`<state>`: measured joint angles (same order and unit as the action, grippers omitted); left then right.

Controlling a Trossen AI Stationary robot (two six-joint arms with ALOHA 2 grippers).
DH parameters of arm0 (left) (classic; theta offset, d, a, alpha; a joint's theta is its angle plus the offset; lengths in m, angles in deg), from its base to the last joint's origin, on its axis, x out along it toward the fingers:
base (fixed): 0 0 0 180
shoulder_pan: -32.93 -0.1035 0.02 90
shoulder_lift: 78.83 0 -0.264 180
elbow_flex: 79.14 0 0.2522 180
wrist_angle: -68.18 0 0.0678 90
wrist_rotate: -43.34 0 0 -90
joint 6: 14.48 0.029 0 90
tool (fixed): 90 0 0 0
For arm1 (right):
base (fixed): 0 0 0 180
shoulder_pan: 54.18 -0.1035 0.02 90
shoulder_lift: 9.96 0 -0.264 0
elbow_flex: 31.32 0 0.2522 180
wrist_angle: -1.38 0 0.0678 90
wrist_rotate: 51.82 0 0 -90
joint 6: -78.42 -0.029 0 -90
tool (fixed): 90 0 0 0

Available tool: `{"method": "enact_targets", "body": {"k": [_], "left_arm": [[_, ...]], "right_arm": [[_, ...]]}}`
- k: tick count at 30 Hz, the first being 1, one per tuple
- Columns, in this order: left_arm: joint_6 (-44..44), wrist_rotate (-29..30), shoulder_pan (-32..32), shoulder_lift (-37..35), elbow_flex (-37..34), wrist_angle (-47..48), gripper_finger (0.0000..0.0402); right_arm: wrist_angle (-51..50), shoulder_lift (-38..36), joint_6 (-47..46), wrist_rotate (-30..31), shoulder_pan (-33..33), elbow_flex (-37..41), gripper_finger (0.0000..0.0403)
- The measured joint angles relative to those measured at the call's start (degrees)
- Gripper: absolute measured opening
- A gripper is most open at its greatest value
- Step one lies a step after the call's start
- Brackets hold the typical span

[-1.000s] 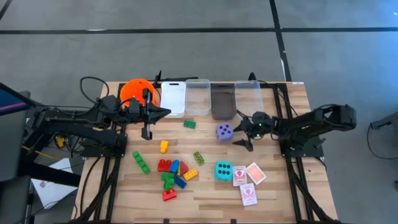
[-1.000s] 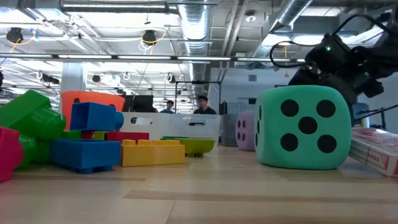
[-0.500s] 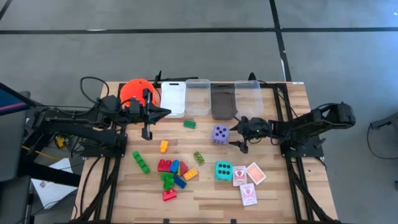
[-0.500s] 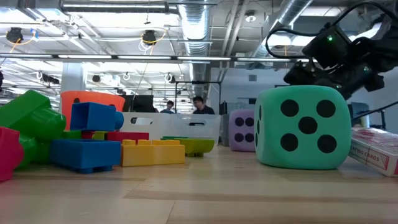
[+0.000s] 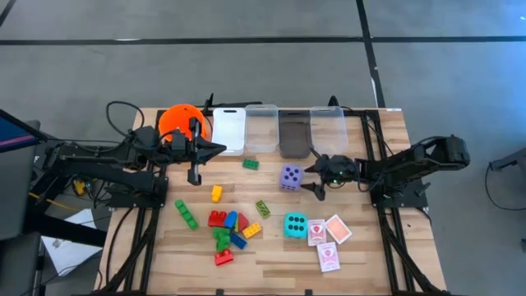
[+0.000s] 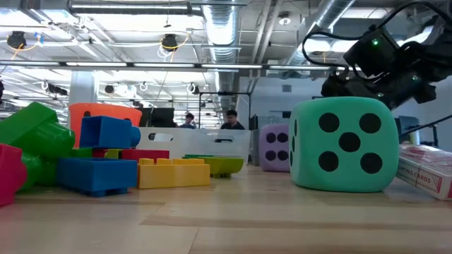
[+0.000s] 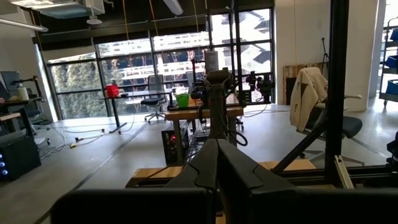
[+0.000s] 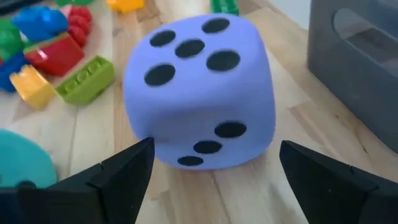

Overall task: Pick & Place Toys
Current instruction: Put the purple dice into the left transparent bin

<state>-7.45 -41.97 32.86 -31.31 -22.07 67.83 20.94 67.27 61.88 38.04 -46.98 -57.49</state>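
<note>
Sliding leftward since a second ago, the purple die (image 8: 199, 93) sits just ahead of the spread right gripper (image 8: 214, 171); closing off-centre could push it away.

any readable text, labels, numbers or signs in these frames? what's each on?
"CARDS", partly legible: on the edge of the playing-card box at the low view's right.
Purple die: black pips only, no numerals.
Teal die: five pips on the facing side.
Card backs in the high view: print too small to read.
</note>
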Motion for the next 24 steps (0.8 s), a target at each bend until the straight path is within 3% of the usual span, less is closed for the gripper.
{"method": "enact_targets", "body": {"k": [7,19,24], "left_arm": [[0.00,0.00,-0.01,-0.01,0.00,-0.04,0.0000],[0.00,0.00,0.00,-0.01,0.00,-0.14,0.0000],[0.00,0.00,-0.01,-0.01,0.00,-0.14,0.0000]], "right_arm": [[0.53,0.00,-1.88,-10.39,-0.75,0.00,0.0341],[1.35,0.00,-1.96,-10.63,-5.46,-1.55,0.0395],[2.45,-0.02,-0.87,-13.33,-6.95,-3.80,0.0398]]}}
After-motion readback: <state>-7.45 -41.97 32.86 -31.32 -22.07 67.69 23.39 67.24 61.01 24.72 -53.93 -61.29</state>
